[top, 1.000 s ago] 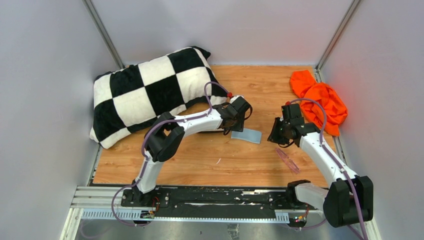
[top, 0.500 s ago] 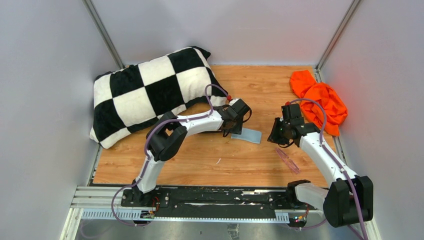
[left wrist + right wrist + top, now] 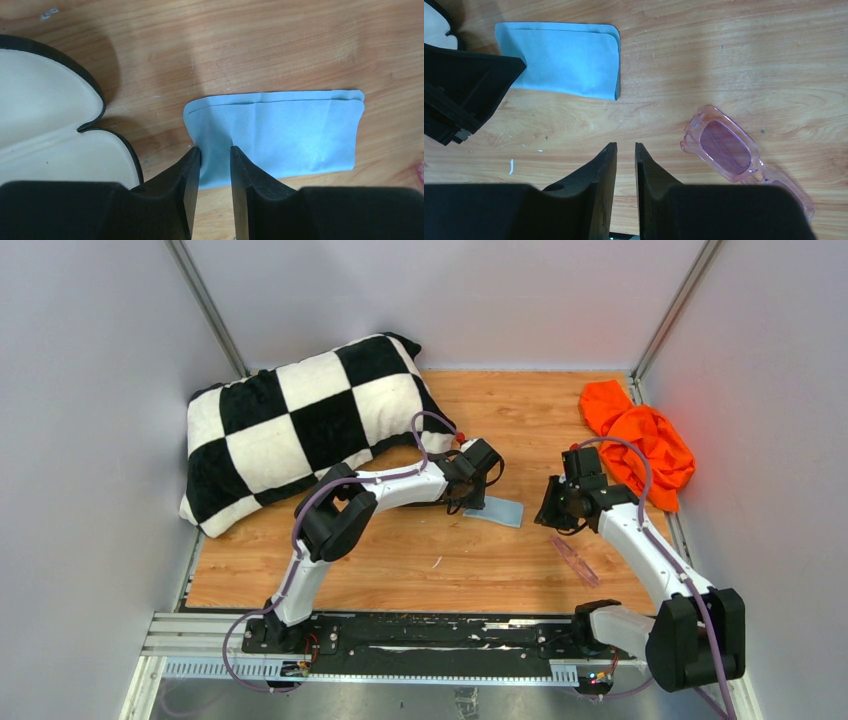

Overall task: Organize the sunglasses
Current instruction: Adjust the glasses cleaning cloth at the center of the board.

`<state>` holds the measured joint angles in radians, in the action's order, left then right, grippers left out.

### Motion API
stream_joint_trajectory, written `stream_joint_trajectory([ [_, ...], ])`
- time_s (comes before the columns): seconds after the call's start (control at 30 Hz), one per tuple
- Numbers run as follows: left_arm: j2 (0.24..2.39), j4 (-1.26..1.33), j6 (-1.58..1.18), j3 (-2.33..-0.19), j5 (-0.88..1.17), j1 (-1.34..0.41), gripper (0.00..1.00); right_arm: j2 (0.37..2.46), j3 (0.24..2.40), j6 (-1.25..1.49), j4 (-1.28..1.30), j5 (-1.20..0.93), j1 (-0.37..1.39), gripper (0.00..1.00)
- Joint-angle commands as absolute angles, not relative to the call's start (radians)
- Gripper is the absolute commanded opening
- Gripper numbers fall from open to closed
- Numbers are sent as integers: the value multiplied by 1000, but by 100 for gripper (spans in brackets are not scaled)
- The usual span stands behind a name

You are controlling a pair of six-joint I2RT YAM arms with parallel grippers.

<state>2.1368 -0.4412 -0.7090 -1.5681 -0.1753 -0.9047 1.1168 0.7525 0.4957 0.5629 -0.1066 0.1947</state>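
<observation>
The translucent pink sunglasses point(image 3: 574, 560) lie folded on the wooden floor, near and right of my right gripper point(image 3: 553, 523). In the right wrist view they point(image 3: 734, 150) lie to the right of the gripper point(image 3: 625, 145), whose jaws are slightly open and empty above bare wood. My left gripper point(image 3: 215, 148) is closing on the left end of the light blue cloth point(image 3: 290, 140), which lies flat on the floor point(image 3: 500, 511). The open black case with beige lining point(image 3: 45, 125) lies just left of it, mostly hidden under the left arm in the top view.
A black-and-white chequered pillow point(image 3: 300, 430) fills the back left. A crumpled orange cloth point(image 3: 640, 445) lies at the back right by the wall. Grey walls close in three sides.
My left gripper has shifted slightly at the cloth's left end. The right arm and the sunglasses have hardly moved.
</observation>
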Motion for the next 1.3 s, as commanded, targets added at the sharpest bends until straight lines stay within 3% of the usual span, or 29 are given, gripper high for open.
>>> stream_joint_trajectory([
  [0.0,2177,-441,-728,-1548,-131,-904,31,1156,770,470,597,-132,178,27],
  [0.1,2173,-439,-730,-1545,-130,-904,26,1183,768,476,570,-169,178,36],
  [0.53,2164,-434,-739,-1537,-97,-899,0,1435,812,431,432,-177,178,37],
  [1.03,2161,-412,-727,-1531,-66,-894,0,1614,870,411,385,-128,177,35],
  [1.17,2158,-410,-724,-1528,-62,-893,0,1619,864,414,376,-138,178,30],
  [1.27,2160,-409,-723,-1529,-59,-893,0,1624,864,419,376,-141,178,22],
])
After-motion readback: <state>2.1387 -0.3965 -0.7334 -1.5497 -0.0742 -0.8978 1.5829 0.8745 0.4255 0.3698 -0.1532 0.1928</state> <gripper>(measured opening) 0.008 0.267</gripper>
